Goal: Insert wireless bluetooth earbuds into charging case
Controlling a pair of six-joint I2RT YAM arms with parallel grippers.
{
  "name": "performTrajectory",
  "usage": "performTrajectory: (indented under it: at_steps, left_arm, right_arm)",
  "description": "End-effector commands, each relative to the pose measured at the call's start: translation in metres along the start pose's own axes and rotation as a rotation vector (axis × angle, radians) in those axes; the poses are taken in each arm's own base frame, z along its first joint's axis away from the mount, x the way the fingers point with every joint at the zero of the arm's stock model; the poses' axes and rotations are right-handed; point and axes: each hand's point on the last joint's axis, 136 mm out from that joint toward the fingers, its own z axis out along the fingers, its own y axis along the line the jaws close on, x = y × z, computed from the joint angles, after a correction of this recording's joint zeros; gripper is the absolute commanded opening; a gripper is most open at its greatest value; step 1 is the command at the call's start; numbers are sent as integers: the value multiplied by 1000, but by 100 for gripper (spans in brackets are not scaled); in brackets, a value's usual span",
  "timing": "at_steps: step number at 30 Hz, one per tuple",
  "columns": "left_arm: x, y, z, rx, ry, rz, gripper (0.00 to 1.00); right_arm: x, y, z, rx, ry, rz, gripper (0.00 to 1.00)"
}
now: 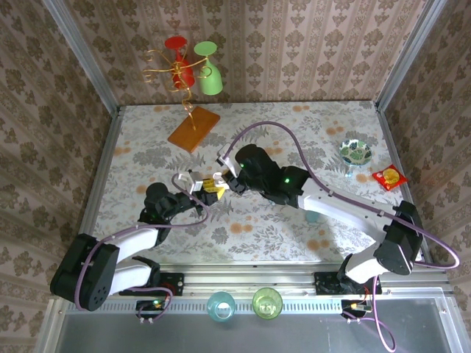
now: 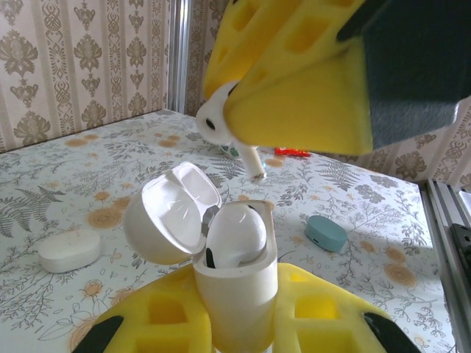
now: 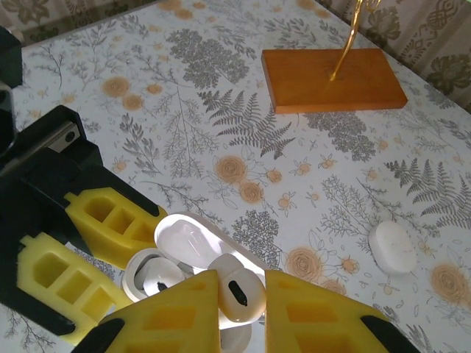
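My left gripper (image 2: 235, 318) is shut on a white charging case (image 2: 237, 294), held upright with its lid (image 2: 171, 213) swung open to the left. One white earbud (image 2: 235, 234) sits in the case. My right gripper (image 3: 241, 303) is shut on a second white earbud (image 3: 240, 293), which hangs stem-down just above the open case (image 3: 184, 239). In the left wrist view this held earbud (image 2: 221, 121) is above and slightly behind the case, clear of it. From the top both grippers meet mid-table, the left gripper (image 1: 197, 184) facing the right gripper (image 1: 225, 180).
A closed white case (image 2: 68, 251) and a teal case (image 2: 326, 233) lie on the floral table. A wooden base (image 1: 194, 129) with a wire stand holding red and green glasses stands at the back. A patterned bowl (image 1: 355, 152) and a red packet (image 1: 388, 177) are at the right.
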Motion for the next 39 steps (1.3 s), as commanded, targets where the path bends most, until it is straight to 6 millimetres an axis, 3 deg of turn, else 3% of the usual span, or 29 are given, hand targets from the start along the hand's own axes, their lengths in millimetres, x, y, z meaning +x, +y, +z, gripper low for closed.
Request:
performTrajectory:
  at_steps: [1, 13, 27, 39]
  left_arm:
    - [-17, -3, 1, 28, -38, 12, 0]
    - [-24, -2, 1, 25, -58, 28, 0]
    - [-27, 0, 1, 17, -69, 22, 0]
    - [-29, -2, 1, 21, -81, 29, 0]
  right_arm:
    - [-10, -3, -3, 23, -20, -35, 19]
    - [15, -7, 5, 53, 49, -64, 19]
    - [23, -9, 1, 60, 55, -104, 20]
    - [28, 7, -2, -29, 50, -152, 27]
